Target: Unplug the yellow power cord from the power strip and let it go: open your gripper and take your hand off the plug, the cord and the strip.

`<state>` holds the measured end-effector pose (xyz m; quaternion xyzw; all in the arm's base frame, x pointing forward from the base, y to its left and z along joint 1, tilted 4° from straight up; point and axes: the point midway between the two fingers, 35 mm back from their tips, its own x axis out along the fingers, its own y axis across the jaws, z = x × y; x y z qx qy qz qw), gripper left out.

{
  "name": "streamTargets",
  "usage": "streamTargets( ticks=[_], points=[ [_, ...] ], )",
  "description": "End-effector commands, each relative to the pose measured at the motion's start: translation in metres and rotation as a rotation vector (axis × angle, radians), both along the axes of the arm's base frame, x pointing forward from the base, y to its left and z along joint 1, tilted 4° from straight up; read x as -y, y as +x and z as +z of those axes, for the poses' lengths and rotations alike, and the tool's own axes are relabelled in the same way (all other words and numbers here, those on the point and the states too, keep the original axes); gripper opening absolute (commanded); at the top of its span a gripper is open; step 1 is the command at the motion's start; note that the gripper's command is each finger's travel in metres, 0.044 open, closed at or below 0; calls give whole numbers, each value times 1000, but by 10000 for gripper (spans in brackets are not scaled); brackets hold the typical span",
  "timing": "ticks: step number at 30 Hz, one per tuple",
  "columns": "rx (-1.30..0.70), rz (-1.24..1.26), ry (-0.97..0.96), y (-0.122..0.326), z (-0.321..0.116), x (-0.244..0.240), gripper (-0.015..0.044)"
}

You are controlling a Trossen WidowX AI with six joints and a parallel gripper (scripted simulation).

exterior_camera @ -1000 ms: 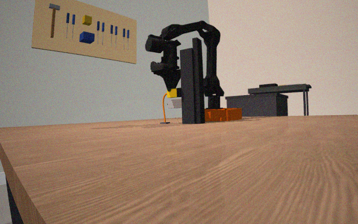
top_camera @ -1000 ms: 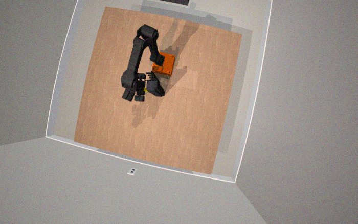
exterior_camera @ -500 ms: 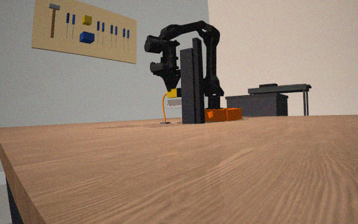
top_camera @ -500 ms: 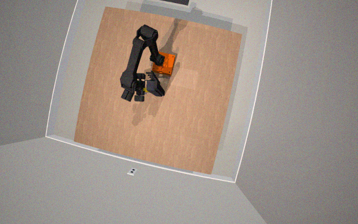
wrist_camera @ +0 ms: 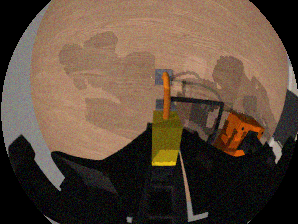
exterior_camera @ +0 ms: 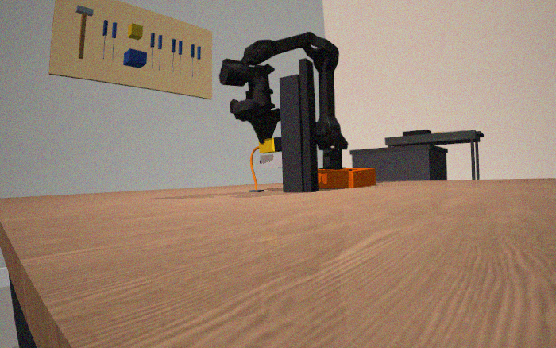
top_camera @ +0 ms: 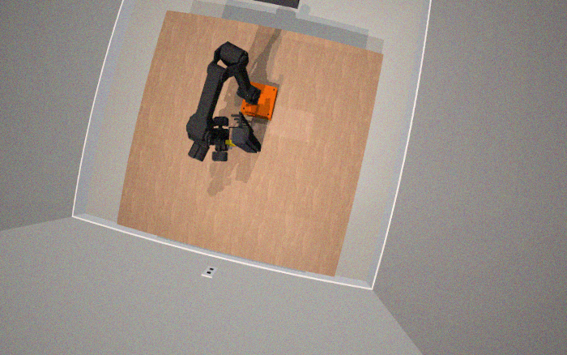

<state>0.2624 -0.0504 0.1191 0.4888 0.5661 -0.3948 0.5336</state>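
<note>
Around the work: an orange tray (exterior_camera: 346, 177) at the arm's foot, centre of the exterior view; a tool board (exterior_camera: 130, 47) on the wall at upper left; a grey bench (exterior_camera: 414, 159) at right. Tall dark power strip (exterior_camera: 298, 130) upright on the counter (exterior_camera: 287, 262), blocking the view of the sockets. Yellow plug (exterior_camera: 267, 145) just left of the strip, touching its face, orange cord (exterior_camera: 253, 168) dropping to the counter. Tool (exterior_camera: 266, 141) clamped on the plug from above. From the top view only a speck of yellow (top_camera: 228, 143); prongs not discernible.
</note>
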Motion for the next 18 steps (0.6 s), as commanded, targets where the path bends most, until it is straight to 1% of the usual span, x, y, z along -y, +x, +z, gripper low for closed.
streamTargets(
  ticks=[1,15,16,18],
  points=[
    [17,-36,-88,6,3,33,0],
    [15,-37,-89,6,5,55,0],
    [4,-17,-64,2,2,39,26],
    [4,-17,-64,2,2,39,79]
  ],
)
